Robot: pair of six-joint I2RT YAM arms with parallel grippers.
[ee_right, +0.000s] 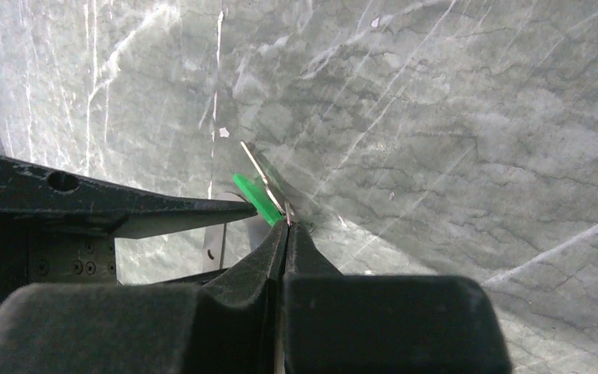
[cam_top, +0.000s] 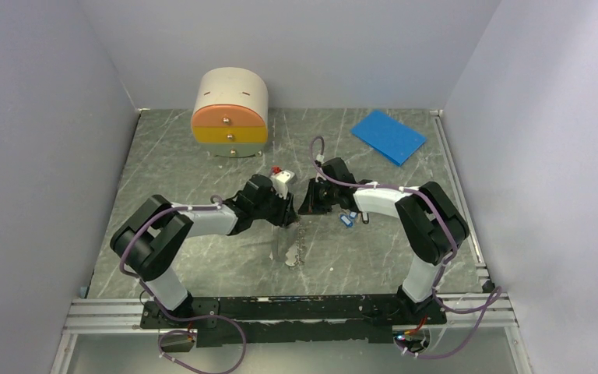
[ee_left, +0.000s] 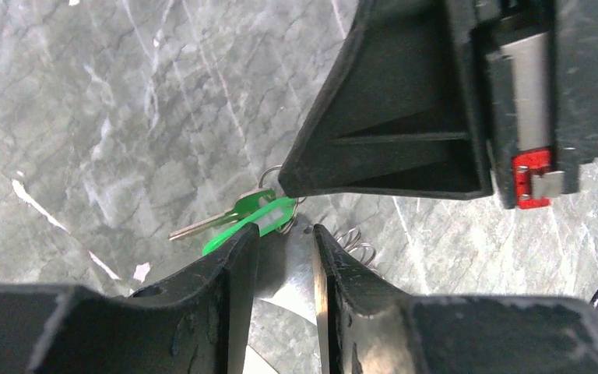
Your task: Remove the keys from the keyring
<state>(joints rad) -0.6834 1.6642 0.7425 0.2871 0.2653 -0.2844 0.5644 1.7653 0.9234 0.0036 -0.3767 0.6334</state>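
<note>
Two risks stand out. The first is that the keys (ee_left: 251,216), a green head with a silvery blade, get twisted or dragged along with the keyring (ee_left: 356,243) instead of sliding off it. The wire leaves only a narrow way out, and neither tool has the green head in its grasp. The second is a slip: the right tool (ee_right: 286,228) holds by its very tips, so a sideways pull from the left could tug the thin wire free and drop the whole bunch onto the worktop (ee_left: 86,117). The loose chain trailing toward the near side could also snag on a finger.

The right tool is pressed together, pinching the keyring just beside the green head; in the left wrist view its tip touches the wire loop there. The left tool (ee_left: 286,234), reaching in from the left, stands partly spread with one fingertip close against the green head. A flat silvery piece (ee_left: 286,276) shows in the gap between its fingers, but I cannot tell whether it is clamped or merely lies behind them. The keys are at the middle of the worktop, between the two tools, with small blue tags (cam_top: 346,220) just to the right.
</note>
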